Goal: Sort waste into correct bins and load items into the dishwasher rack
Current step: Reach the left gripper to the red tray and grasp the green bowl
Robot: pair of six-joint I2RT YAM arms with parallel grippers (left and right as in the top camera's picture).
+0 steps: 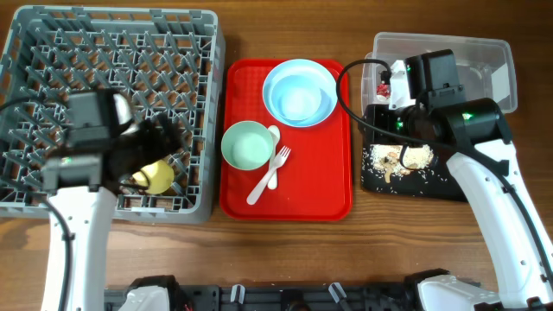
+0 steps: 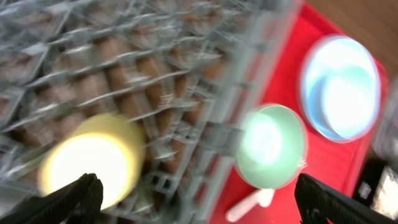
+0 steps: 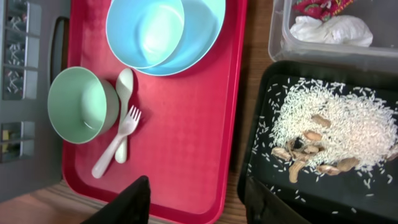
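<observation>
A yellow cup (image 1: 158, 177) lies in the grey dishwasher rack (image 1: 52, 52) near its front right corner. My left gripper (image 2: 199, 205) hangs wide open over it, one finger beside the cup (image 2: 93, 158), nothing held. On the red tray (image 1: 333, 186) sit a green bowl (image 1: 248, 144), a white fork (image 1: 275, 164) and spoon (image 3: 124, 87), and a blue bowl (image 1: 300, 91) on a blue plate. My right gripper (image 3: 199, 199) is open and empty, above the gap between the red tray and the black tray (image 3: 261, 124). Rice leftovers (image 3: 336, 124) lie in the black tray.
The clear tub (image 1: 492, 65) at the back right holds a white scrap (image 3: 333, 30) and a red wrapper (image 3: 317, 6). Bare wooden tabletop (image 1: 363, 250) runs along the front. The left wrist view is motion-blurred.
</observation>
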